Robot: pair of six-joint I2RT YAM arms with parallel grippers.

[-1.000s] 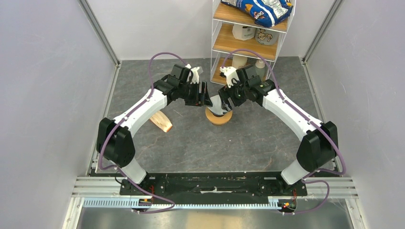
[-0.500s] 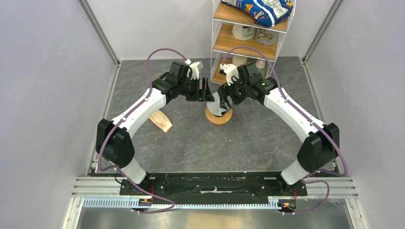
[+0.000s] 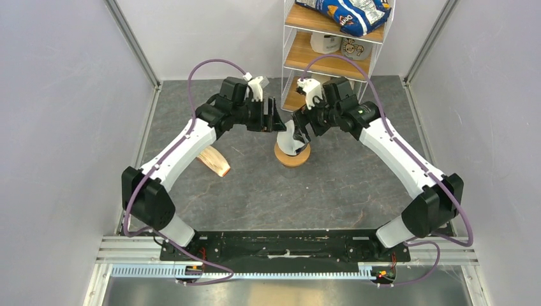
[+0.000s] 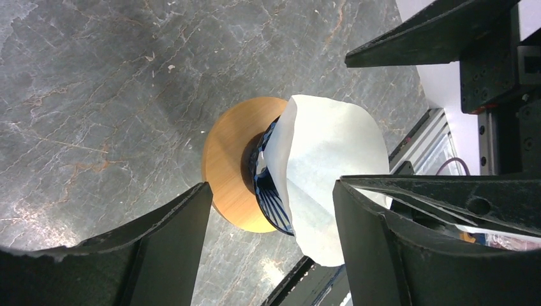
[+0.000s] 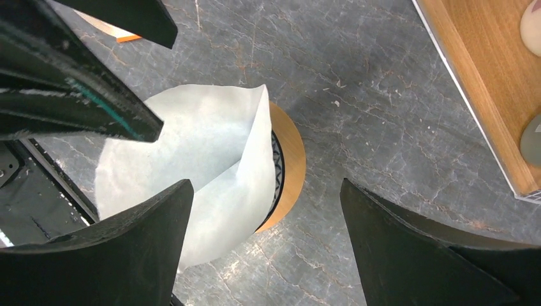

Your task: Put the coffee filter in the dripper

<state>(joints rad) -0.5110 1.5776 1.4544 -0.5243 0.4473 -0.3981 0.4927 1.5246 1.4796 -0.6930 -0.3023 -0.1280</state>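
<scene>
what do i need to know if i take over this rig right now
Left gripper: jaws open, holding nothing, over the dripper.
Right gripper: jaws open, holding nothing, over it too.
Coffee filter: stands in the dripper's mouth, with much of the paper past the rim. The dripper sits on the orange-brown ring on the table.
Done: the filter is in the dripper.
Left: whether it is fully seated cannot be told, so perhaps check; then back both arms away.

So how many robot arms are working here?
2. The left arm is on the left, the right arm on the right; both lean in over the coffee filter. No others seem hidden.
</scene>
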